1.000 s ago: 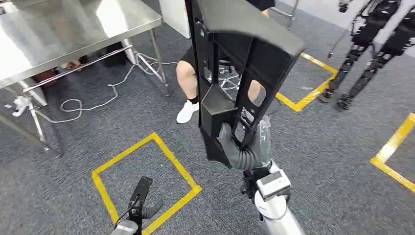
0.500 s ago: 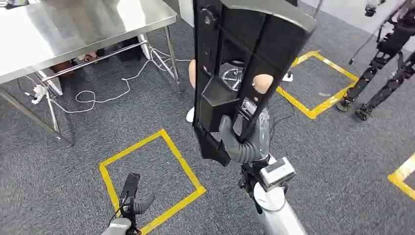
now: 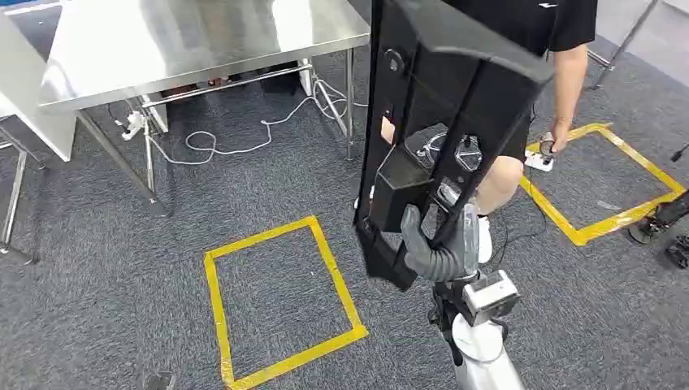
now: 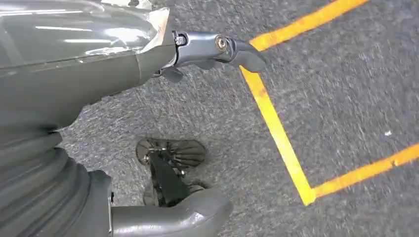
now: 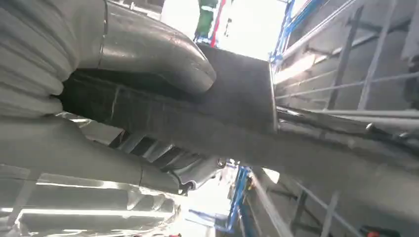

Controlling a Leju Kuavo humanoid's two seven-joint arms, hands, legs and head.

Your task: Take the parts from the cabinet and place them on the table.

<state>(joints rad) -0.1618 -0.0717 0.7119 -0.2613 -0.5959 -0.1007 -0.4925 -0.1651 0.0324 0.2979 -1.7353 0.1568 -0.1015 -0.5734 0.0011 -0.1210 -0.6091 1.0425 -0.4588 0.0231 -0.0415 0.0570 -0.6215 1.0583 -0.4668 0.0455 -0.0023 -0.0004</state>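
part (image 3: 443,122): long black ribbed frame, upright in front of the table (image 3: 195,49), off to its right
right hand (image 3: 435,248): clamped round the part's low end, thumb through a slot
left hand (image 4: 99,74): hangs over the floor, fingers apart, holding nothing
handling: looks rigid and top-heavy; likely to lever in a low grip
hold: a mid-frame bar would steady it better

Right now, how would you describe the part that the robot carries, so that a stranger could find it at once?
Start at the steel table at the far left, then look right to the robot's raised right hand. It grips a long black plastic part, held nearly upright in front of a person in black. Its window-like cutouts and ribbed frame set it apart.
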